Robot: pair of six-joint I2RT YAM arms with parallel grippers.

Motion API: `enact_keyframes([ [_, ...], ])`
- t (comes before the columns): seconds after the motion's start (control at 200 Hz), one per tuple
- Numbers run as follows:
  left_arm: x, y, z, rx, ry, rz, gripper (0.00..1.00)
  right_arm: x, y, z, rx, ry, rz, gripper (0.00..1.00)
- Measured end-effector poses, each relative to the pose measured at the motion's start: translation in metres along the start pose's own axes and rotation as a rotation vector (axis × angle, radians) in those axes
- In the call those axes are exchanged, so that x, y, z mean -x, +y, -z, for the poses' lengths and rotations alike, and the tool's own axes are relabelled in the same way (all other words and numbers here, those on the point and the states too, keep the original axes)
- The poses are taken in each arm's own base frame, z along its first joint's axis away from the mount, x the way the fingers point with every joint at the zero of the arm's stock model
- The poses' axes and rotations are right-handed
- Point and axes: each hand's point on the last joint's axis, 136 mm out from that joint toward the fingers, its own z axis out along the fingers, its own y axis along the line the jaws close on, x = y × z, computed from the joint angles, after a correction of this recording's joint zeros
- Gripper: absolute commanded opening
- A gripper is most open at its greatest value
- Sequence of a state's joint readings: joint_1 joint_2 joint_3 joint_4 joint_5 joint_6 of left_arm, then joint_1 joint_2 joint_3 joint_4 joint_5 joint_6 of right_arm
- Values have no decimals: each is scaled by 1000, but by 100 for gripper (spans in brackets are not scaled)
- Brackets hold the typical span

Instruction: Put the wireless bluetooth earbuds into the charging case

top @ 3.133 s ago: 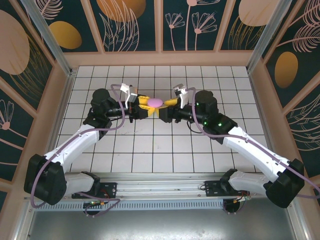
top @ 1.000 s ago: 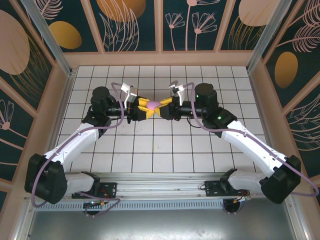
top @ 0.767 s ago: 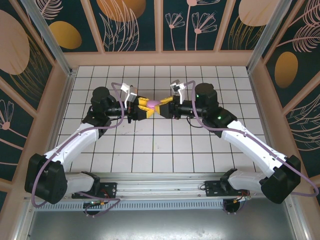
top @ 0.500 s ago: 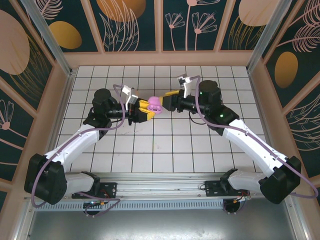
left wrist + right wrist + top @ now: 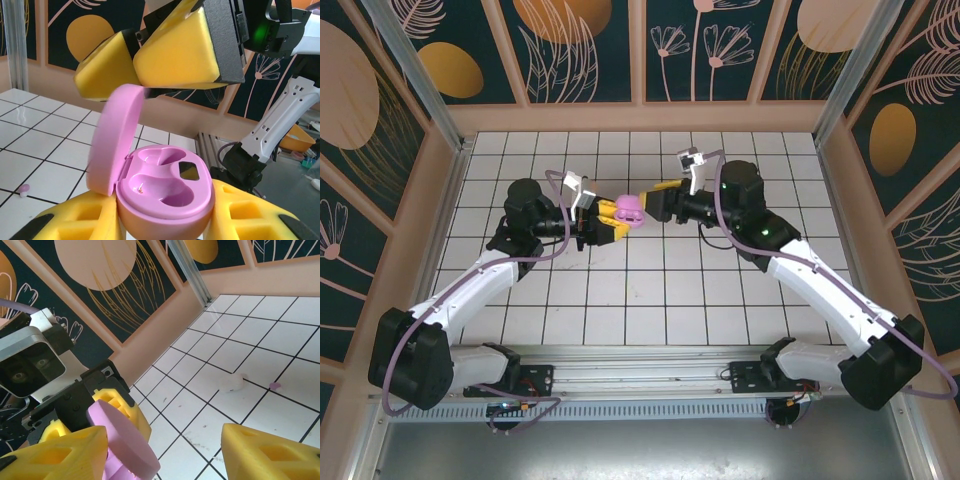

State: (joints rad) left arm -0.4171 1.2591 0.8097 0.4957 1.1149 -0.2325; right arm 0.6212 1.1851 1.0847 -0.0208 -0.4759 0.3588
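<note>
R gripper (image 5: 655,198) pulled back — rounded pink case (image 5: 165,190) open.

**Case mouth crowded from above and the far side**

The charging case (image 5: 165,185) is clamped in the left gripper (image 5: 165,222). Its raised lid (image 5: 116,135) walls off the far side of the wells. The right gripper (image 5: 162,440), jaws spread, hangs just over the lid (blocking a straight drop). The near side is open. On the tiled floor (image 5: 650,290) lies a pink speck (image 5: 274,385).
</note>
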Motion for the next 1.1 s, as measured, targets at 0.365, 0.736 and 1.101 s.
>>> enact_keyframes([
  [0.365, 1, 0, 0, -1, -4, -8, 5, -1, 16, 11, 53, 15, 42, 64],
  [0.736, 3, -2, 0, -7, -9, -4, 3, -46, 32, 5, 84, 168, 182, 70],
  [1.101, 4, 1, 1, 7, -12, 15, 2, -27, 21, -8, 6, 151, 210, 69],
])
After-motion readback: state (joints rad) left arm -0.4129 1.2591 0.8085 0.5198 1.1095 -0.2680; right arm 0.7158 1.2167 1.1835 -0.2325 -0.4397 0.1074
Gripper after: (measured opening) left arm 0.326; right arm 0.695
